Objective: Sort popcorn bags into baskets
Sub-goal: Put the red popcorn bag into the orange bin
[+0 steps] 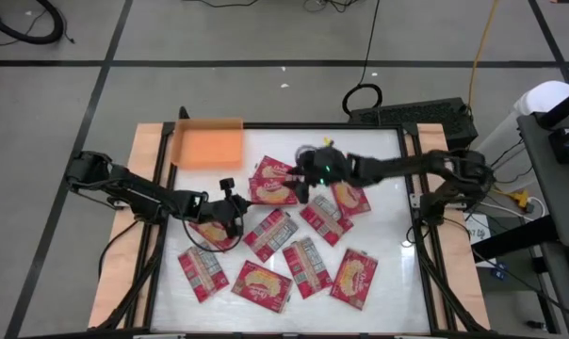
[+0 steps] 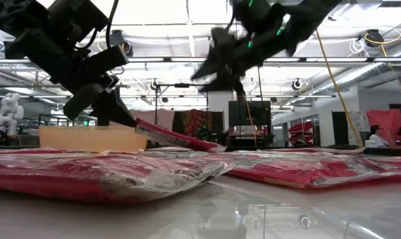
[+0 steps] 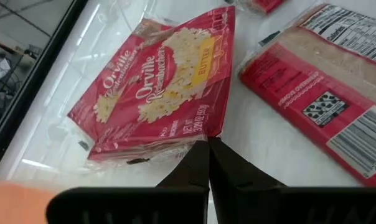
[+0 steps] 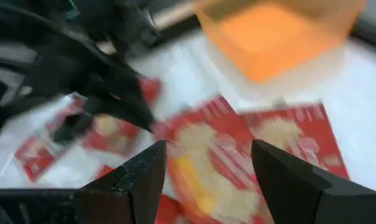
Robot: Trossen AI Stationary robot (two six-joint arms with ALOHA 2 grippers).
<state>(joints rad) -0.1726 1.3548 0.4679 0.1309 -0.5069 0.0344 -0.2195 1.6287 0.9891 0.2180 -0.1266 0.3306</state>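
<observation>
On the left side of the table the left gripper (image 1: pixel 230 209) sits low over a popcorn bag (image 3: pixel 163 99), its jaws pressed together on the thin sealed edge of that packet, as the left wrist view shows; in the low view the same bag (image 2: pixel 177 138) tilts up off the table from that pinched edge. Behind it, at the far left corner, lies the orange basket (image 1: pixel 207 143), with nothing in it that I can see. Across the middle the other popcorn bags (image 1: pixel 308 265) lie scattered flat, some printed side up, some label side up, a few overlapping. To the right of centre the right gripper (image 1: pixel 303 181) hovers above a face-up bag (image 1: pixel 273 185) near the basket, jaws spread wide and holding nothing.

These packets look light, flat and wrapped in slick, crinkly film, so they will likely sag and may slide. A pinch on a crimped edge or corner seems the safest hold, since the flat face offers nothing to grasp
</observation>
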